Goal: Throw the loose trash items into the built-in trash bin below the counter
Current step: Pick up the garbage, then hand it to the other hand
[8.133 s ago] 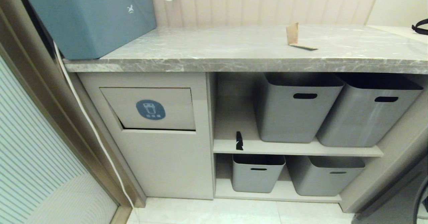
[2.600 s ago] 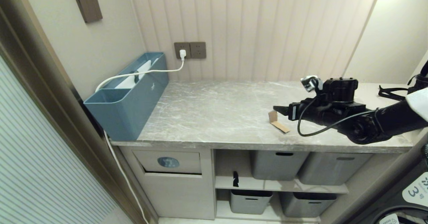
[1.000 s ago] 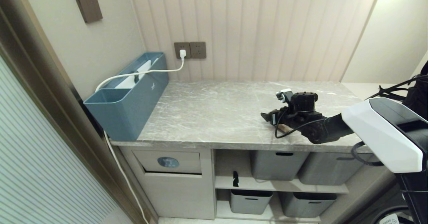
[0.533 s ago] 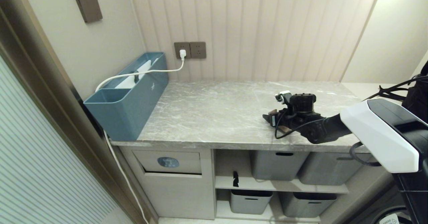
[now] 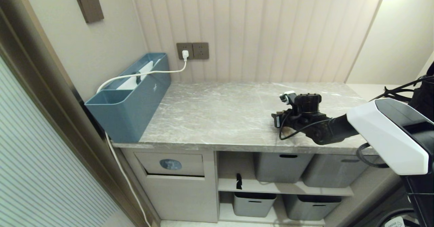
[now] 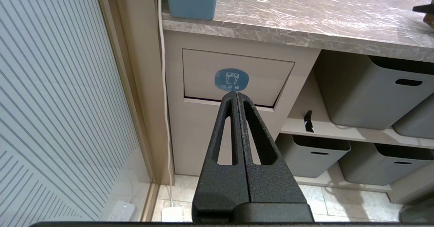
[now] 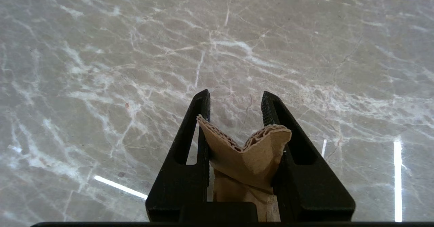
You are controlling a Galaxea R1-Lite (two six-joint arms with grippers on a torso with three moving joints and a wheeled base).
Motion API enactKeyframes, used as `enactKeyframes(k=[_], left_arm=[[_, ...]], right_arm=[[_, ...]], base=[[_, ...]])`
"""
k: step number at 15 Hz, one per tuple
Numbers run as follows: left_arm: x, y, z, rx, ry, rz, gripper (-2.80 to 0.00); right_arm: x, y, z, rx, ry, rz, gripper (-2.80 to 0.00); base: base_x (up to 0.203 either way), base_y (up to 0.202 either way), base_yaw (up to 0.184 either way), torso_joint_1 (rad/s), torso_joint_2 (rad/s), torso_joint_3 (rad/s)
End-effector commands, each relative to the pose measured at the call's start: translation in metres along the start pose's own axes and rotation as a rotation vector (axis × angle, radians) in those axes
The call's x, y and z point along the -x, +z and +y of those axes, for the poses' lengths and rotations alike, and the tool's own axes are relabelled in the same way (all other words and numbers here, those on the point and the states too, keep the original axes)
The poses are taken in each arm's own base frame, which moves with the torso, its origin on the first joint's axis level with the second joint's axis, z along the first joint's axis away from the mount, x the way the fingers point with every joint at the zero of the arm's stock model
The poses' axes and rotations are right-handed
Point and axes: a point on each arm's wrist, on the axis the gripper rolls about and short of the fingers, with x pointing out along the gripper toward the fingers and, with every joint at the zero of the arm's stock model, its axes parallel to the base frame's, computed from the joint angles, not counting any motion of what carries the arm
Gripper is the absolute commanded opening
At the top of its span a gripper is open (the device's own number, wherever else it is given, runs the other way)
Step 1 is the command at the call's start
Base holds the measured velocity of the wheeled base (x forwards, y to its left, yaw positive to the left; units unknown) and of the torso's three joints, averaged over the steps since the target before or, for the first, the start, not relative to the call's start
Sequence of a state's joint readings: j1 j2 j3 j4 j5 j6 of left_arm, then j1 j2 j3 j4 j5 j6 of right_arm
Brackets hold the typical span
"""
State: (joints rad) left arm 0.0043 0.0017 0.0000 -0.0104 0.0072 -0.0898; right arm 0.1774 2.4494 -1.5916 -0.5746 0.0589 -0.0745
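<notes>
right fingers [image 7: 202,125] pinched on bent cardboard scrap [image 7: 247,152], arm low over counter [image 7: 101,50]

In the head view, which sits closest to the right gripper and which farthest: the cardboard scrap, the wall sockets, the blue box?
1. Cardboard scrap: between the right gripper fingers, on the counter.
2. Wall sockets: on the back wall, to the left.
3. Blue box: far left end of the counter.

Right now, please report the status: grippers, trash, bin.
Right gripper pinching cardboard scrap on counter. Left gripper shut, parked facing bin flap. Black scrap on shelf.
</notes>
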Motion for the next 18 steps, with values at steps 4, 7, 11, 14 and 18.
enactKeyframes(k=[4,7,11,14,18], left_arm=[[0.000,-0.001,0.000,0.001,0.001,0.004,-2.80],[0.000,-0.001,0.000,0.001,0.001,0.004,-2.80],[0.000,-0.001,0.000,0.001,0.001,0.004,-2.80],[0.000,-0.001,0.000,0.001,0.001,0.004,-2.80],[0.000,-0.001,0.000,0.001,0.001,0.004,-2.80]], right_arm=[[0.018,0.025,-0.001,0.001,-0.002,-0.043,-2.80],[0.057,0.058,0.001,-0.035,0.018,-0.083,-2.80],[0.124,0.090,0.009,-0.177,0.182,-0.205,-2.80],[0.191,0.106,0.010,-0.233,0.192,-0.289,-2.80],[0.269,0.109,0.009,-0.668,0.096,-0.341,-2.80]], base=[[0.000,0.000,0.000,0.000,0.00,0.000],[0.000,0.000,0.000,0.000,0.00,0.000],[0.000,0.000,0.000,0.000,0.00,0.000],[0.000,0.000,0.000,0.000,0.00,0.000],[0.000,0.000,0.000,0.000,0.00,0.000]])
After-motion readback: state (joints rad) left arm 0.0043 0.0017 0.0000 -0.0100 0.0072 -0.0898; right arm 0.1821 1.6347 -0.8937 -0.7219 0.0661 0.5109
